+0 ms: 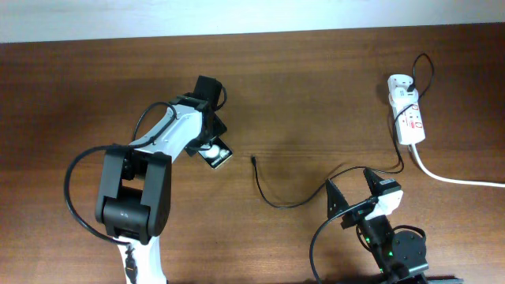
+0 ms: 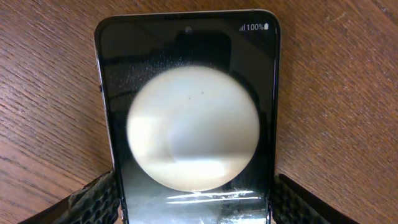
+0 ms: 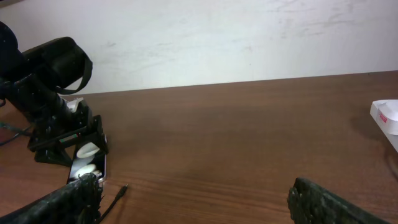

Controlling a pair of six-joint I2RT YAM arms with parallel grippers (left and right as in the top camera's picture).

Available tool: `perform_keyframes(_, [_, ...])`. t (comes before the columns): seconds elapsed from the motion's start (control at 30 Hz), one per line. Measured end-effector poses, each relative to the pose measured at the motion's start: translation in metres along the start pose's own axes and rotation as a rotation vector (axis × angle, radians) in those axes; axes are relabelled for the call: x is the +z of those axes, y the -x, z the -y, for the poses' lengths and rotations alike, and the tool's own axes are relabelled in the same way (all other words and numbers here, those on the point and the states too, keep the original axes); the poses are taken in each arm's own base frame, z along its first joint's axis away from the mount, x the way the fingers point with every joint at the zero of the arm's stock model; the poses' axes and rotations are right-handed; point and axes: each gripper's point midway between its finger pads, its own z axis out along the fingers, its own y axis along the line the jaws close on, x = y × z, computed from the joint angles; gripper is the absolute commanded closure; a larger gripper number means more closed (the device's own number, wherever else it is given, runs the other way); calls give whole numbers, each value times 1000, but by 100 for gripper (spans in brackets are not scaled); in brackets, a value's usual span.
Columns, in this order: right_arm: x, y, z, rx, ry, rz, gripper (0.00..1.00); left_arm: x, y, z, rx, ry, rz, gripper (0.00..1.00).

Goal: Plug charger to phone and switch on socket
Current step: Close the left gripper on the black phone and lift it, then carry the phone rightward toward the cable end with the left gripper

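Looking down from overhead, the left gripper (image 1: 209, 143) sits on the phone (image 1: 220, 155), I'd guess to pin it so it won't slide when the plug goes in. The charger (image 1: 282, 206) snakes over from the socket (image 1: 406, 118) at the far right, its plug tip (image 1: 252, 158) lying loose near the phone, and the right gripper (image 1: 351, 192) is parked by the charger's bend. Left wrist cam shows both fingers (image 2: 93, 200) pressed against the phone's long edges, so it's clamped, screen up. On the right wrist cam the fingers (image 3: 336, 204) are spread wide on nothing, with the phone and tip well ahead, so I'd say the plug isn't picked up yet.
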Motion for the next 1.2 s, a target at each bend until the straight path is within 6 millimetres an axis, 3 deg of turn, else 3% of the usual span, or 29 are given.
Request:
perform_keyframes(0.3, [0, 0, 0, 0, 0, 0, 1, -4, -6, 2, 29, 9, -100, 83])
perform_keyframes(0.47, [0, 0, 0, 0, 0, 0, 1, -10, -24, 7, 68, 5, -232, 96])
perform_keyframes(0.57, [0, 0, 0, 0, 0, 0, 1, -17, -34, 8, 104, 22, -288, 98])
perform_keyframes(0.73, [0, 0, 0, -1, 0, 0, 1, -32, -32, 25, 145, -8, -274, 98])
perform_keyframes(0.97, [0, 0, 0, 0, 0, 0, 1, -44, -58, 47, 175, -118, -392, 100])
perform_keyframes(1.2, [0, 0, 0, 0, 0, 0, 1, -47, -62, 49, 187, -140, -417, 100])
